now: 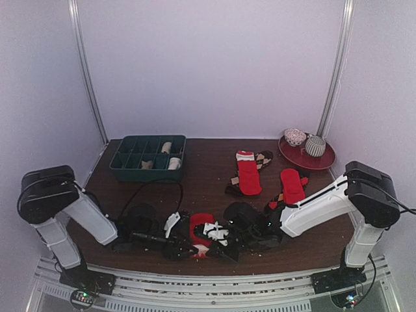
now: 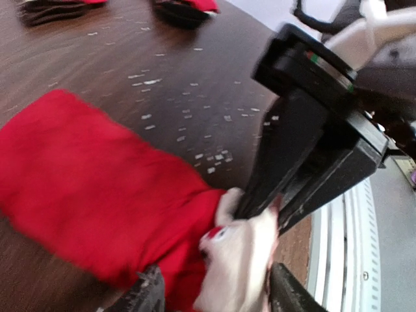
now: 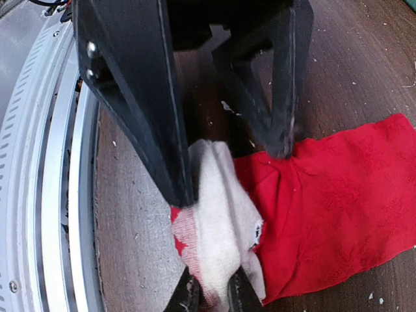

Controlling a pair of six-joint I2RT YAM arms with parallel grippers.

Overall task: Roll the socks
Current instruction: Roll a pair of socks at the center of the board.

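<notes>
Right gripper (image 3: 213, 296) pinches white end (image 3: 221, 221) of red sock (image 1: 200, 227)

Its jaws are clamped on the fabric; the left gripper (image 2: 214, 292) straddles it, jaws apart. The sock lies at the 6 o'clock edge of the table (image 1: 208, 175), long axis 12-to-6, white end pointing to 6.

The left arm (image 1: 91, 220) and the right arm (image 1: 315, 209) are stretched low and bent inward, so that the two pincers are set tip to tip. The left pincer (image 3: 234, 170) is held with its jaws parted, directly opposite the right pincer (image 3: 213, 296). The right pincer's jaws are pinched together on the cream end of a red sock (image 3: 338, 195), just ahead of the left pincer's tips.
</notes>
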